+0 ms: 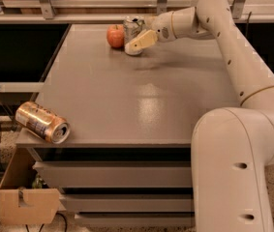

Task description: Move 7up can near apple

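Note:
The silver-white 7up can (pixel 132 27) stands upright at the far edge of the grey table (pixel 141 105), right beside the red-orange apple (pixel 115 35), which is on its left. My gripper (pixel 133 45) reaches in from the right and is open around the can's lower part. One cream finger (pixel 142 40) lies across the front of the can, and the can rests on the table.
A gold-orange can (pixel 42 122) lies on its side at the table's near left corner, close to the edge. A metal rail (pixel 102 3) runs behind the table. My arm (pixel 233 47) spans the right side. A cardboard box (pixel 27 204) sits on the floor at the lower left.

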Controlling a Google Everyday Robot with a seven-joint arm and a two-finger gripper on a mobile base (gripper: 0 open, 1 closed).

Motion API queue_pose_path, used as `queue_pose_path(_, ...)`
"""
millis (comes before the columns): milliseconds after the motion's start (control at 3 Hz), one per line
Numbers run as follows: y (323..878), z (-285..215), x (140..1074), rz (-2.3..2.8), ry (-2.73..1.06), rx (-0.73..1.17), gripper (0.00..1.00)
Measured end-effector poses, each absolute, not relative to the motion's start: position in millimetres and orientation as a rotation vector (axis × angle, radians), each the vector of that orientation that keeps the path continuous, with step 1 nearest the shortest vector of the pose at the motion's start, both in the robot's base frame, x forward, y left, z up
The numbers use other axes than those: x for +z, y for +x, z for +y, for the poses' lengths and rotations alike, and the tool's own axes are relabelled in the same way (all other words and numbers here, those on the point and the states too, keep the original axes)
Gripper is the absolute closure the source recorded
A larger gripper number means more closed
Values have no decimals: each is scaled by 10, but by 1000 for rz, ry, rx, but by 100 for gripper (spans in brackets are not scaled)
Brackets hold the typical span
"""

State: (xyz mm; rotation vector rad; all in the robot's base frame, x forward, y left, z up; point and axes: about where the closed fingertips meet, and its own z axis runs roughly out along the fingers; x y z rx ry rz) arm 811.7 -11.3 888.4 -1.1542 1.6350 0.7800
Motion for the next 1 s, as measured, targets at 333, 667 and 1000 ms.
queue_pose_path(333, 8043, -206, 8978, 1632, -1184, 760, 0)
queue_pose_path(667, 7939, -346, 9077, 1637, -1202, 739, 0)
queue_pose_path(1000, 7687, -589, 9173, 1652, -1208, 749, 0)
